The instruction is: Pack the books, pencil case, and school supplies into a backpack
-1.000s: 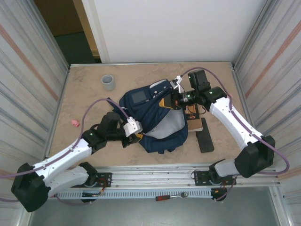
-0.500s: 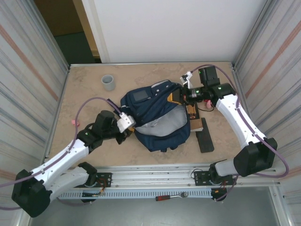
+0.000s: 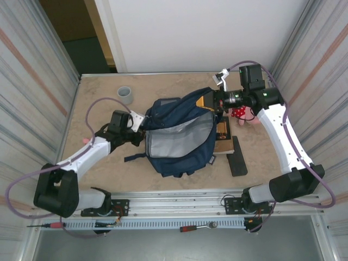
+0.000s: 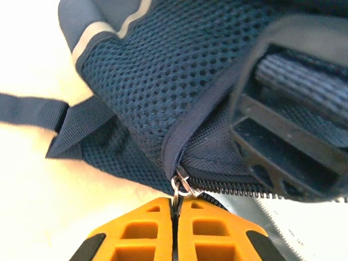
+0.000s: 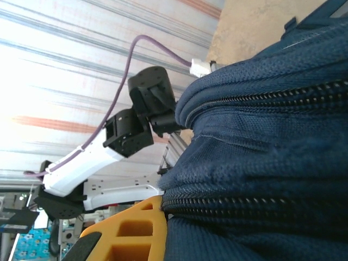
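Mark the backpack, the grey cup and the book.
backpack [image 3: 182,163], top external view, navy fabric near its lower edge.
grey cup [image 3: 126,100], top external view, its side wall.
book [image 3: 224,144], top external view, its brown cover.

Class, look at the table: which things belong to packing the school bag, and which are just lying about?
For the job:
- navy backpack
- brown book

Lying about:
- grey cup
- pink and red plush toy
- flat black oblong
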